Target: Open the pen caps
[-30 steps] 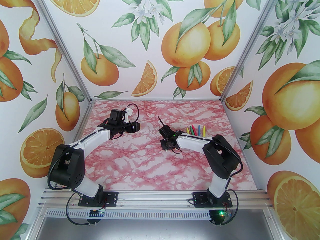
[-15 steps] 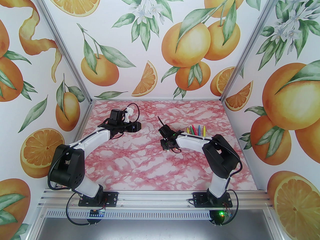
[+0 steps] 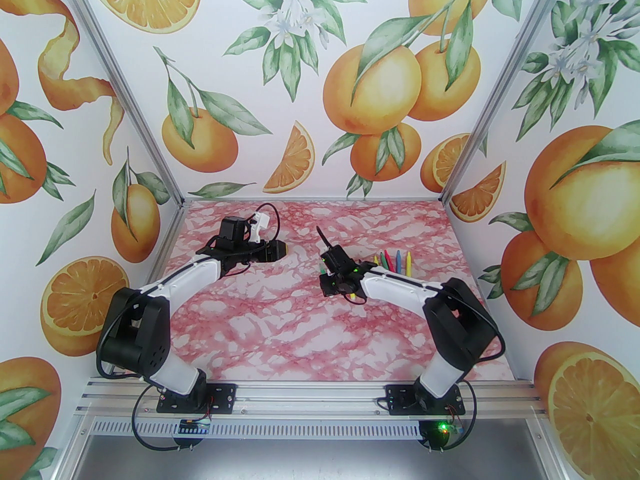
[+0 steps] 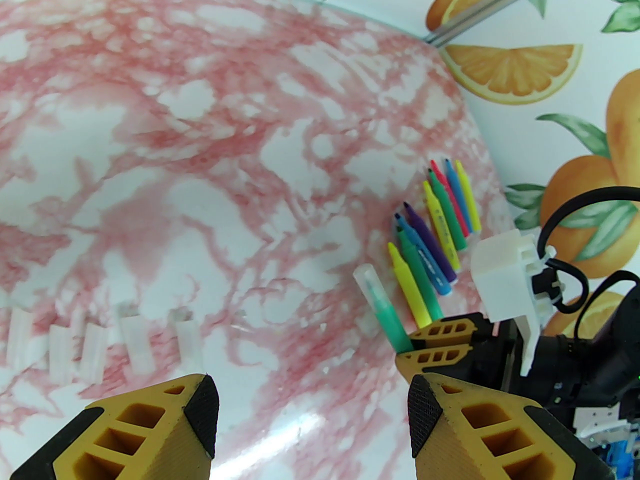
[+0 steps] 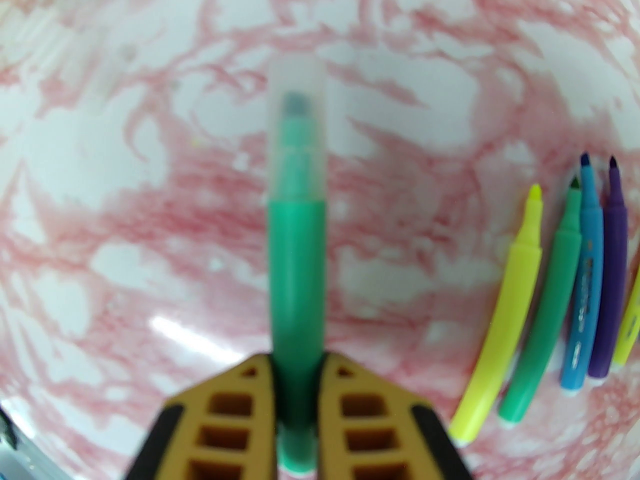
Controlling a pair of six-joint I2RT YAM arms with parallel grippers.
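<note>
Pink-marbled table (image 3: 300, 328) enclosed by orange-print walls (image 3: 75, 168). The right gripper (image 5: 296, 363) pinches a green marker (image 5: 295, 268) by its rear barrel, above mid-table, with the clear cap (image 5: 299, 133) seated and pointing away from the fingers. The left gripper (image 4: 312, 403), spread wide and empty, faces that cap end. Judgement: the marker is presented so the left can close on the cap and pull while the right braces the barrel. Uncapped markers (image 4: 435, 238) lie side by side toward the right edge, tips bare. The removed caps (image 4: 135, 338) lie in a line well apart from them, apparently so that finished pens and loose caps stay sorted.
</note>
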